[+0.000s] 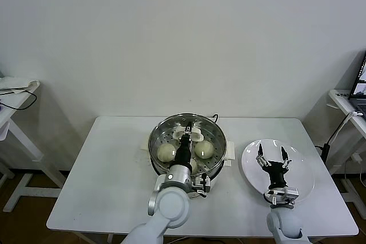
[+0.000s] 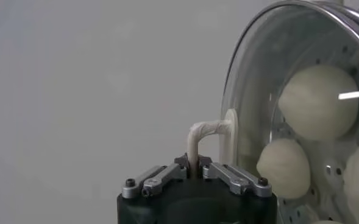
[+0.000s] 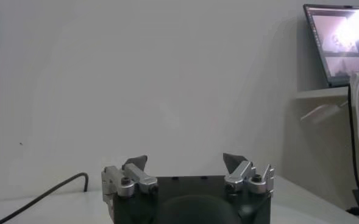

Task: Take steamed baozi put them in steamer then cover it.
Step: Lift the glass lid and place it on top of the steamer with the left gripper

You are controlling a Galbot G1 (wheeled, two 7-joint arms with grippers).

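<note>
The steamer stands at the middle of the white table with three baozi showing inside, one on the left and one on the right. The glass cover lies over the pot, and baozi show through the glass. My left gripper is shut on the cover's cream-white handle, also seen in the left wrist view. My right gripper is open and empty above the flat white plate; its jaws stand wide apart in the right wrist view.
The white table has bare surface on the left and in front. A black cord runs behind the steamer. A side table with a laptop stands at the right, another side table at the left.
</note>
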